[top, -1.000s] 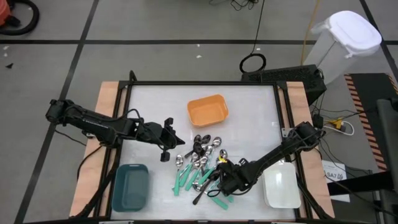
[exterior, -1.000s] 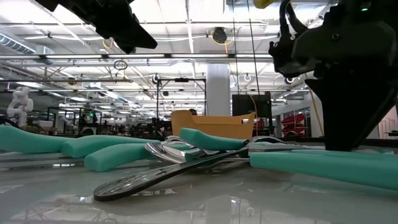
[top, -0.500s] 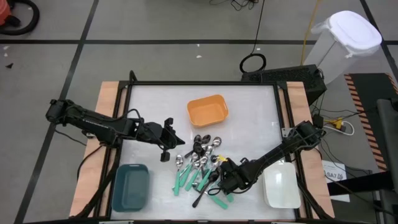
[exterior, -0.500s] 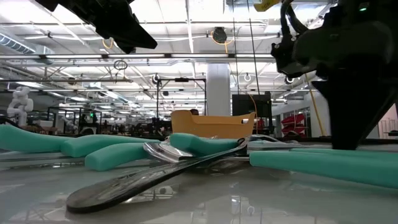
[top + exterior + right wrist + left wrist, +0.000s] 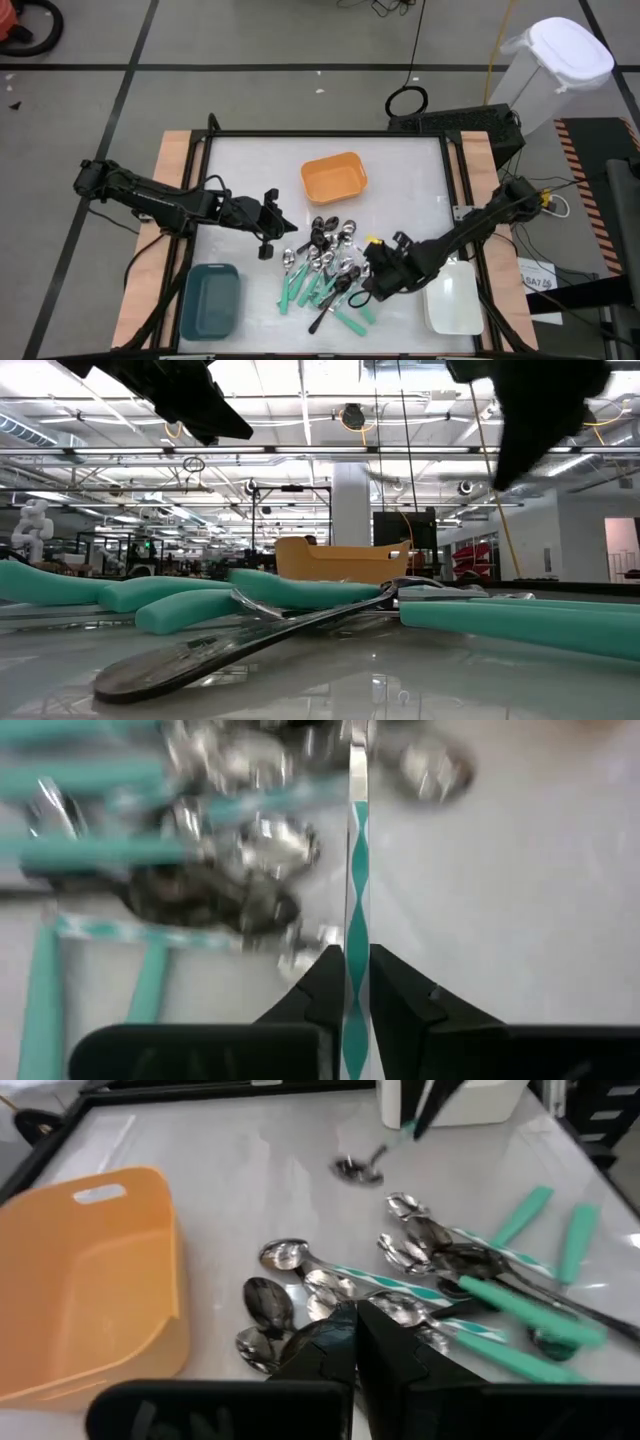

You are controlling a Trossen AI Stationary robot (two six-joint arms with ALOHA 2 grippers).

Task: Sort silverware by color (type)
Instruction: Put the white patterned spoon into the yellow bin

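Right wrist view: the right gripper is clamped on a teal-patterned spoon, whose length runs straight ahead, lifted near the white tray at the table's right edge.

You will find readable text on a white label beside the table's right edge in the high view, but not on the table, the trays, the spoons or the arms.

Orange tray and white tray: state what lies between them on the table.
High view: the spoon pile and the right gripper, shut on a spoon, lie between the orange tray and white tray.
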